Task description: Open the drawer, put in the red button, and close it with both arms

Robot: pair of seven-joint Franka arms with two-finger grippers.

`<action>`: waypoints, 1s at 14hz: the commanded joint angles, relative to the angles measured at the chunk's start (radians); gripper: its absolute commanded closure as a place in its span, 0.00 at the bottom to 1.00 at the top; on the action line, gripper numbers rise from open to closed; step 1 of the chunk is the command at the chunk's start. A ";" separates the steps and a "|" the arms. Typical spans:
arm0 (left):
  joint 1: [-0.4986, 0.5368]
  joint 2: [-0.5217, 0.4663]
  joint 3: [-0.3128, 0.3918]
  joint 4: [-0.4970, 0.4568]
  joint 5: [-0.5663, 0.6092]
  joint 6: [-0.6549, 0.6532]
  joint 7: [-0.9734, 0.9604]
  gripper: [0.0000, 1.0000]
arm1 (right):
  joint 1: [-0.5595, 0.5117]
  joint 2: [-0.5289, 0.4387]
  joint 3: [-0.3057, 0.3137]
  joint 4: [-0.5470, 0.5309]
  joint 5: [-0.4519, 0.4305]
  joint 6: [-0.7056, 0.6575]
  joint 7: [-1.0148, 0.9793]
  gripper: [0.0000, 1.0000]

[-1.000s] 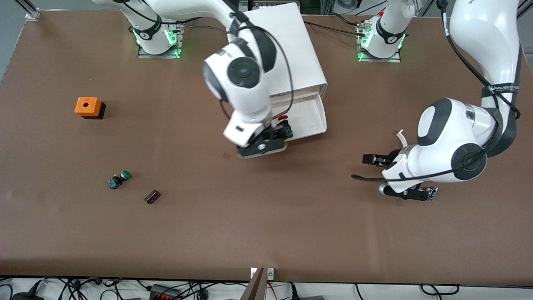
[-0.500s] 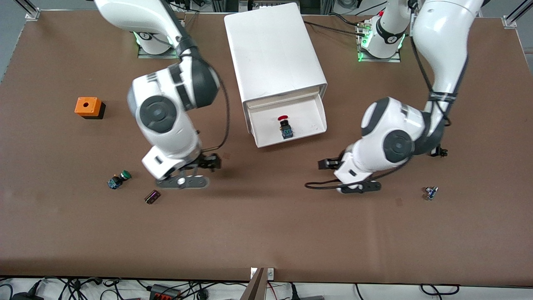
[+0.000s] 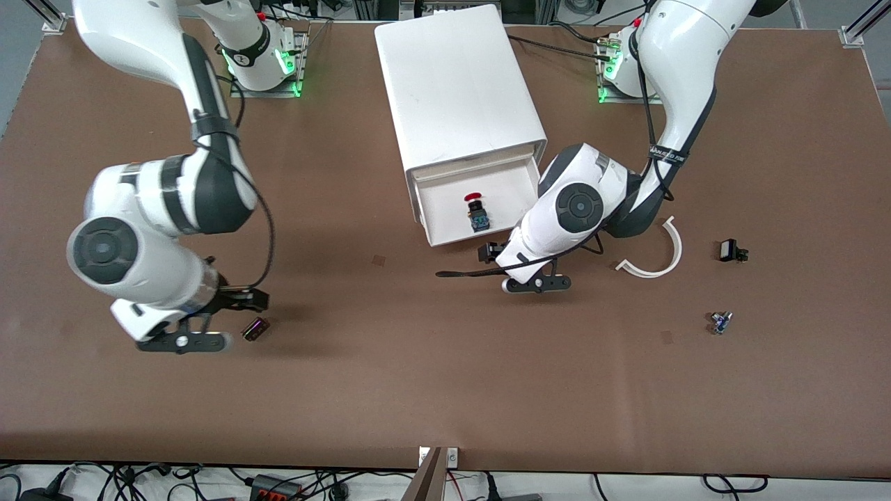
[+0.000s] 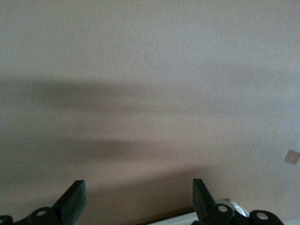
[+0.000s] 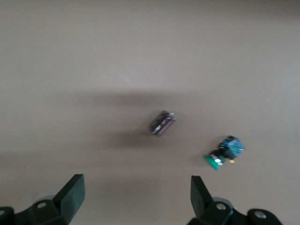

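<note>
The white cabinet (image 3: pixel 459 83) has its drawer (image 3: pixel 518 188) pulled out toward the front camera. The red button (image 3: pixel 475 210) lies in the drawer, red cap toward the cabinet. My left gripper (image 3: pixel 491 252) is open and empty, low over the table just in front of the drawer's front edge, at the corner toward the left arm's end. In the left wrist view the gripper (image 4: pixel 138 201) faces only bare table. My right gripper (image 3: pixel 242 302) is open and empty over the table toward the right arm's end. It also shows in the right wrist view (image 5: pixel 136 197).
A small dark block (image 3: pixel 255 328) lies beside my right gripper, also in the right wrist view (image 5: pixel 162 123) next to the green-capped button (image 5: pixel 224 152). A white curved strip (image 3: pixel 658 261), a small black part (image 3: pixel 731 250) and a small blue part (image 3: pixel 719 322) lie toward the left arm's end.
My right gripper left the red button in the drawer and swung away toward the right arm's end. My left gripper moved across the table up to the drawer's front.
</note>
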State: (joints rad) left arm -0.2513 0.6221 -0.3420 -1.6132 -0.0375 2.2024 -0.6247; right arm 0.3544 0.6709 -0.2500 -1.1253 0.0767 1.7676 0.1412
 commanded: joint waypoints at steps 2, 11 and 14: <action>0.012 -0.045 -0.051 -0.065 0.001 -0.100 -0.030 0.00 | -0.064 -0.091 0.012 -0.034 0.009 -0.060 -0.025 0.00; 0.020 -0.048 -0.152 -0.117 -0.013 -0.208 -0.168 0.00 | -0.156 -0.249 0.061 -0.092 0.018 -0.123 -0.031 0.00; 0.033 -0.050 -0.186 -0.119 -0.013 -0.214 -0.191 0.00 | -0.224 -0.326 0.098 -0.177 -0.001 -0.120 -0.107 0.00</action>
State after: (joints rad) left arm -0.2386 0.5987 -0.4965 -1.7046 -0.0379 1.9929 -0.7862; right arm 0.1804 0.4301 -0.1940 -1.1939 0.0847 1.6418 0.0863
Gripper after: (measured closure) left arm 0.000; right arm 0.000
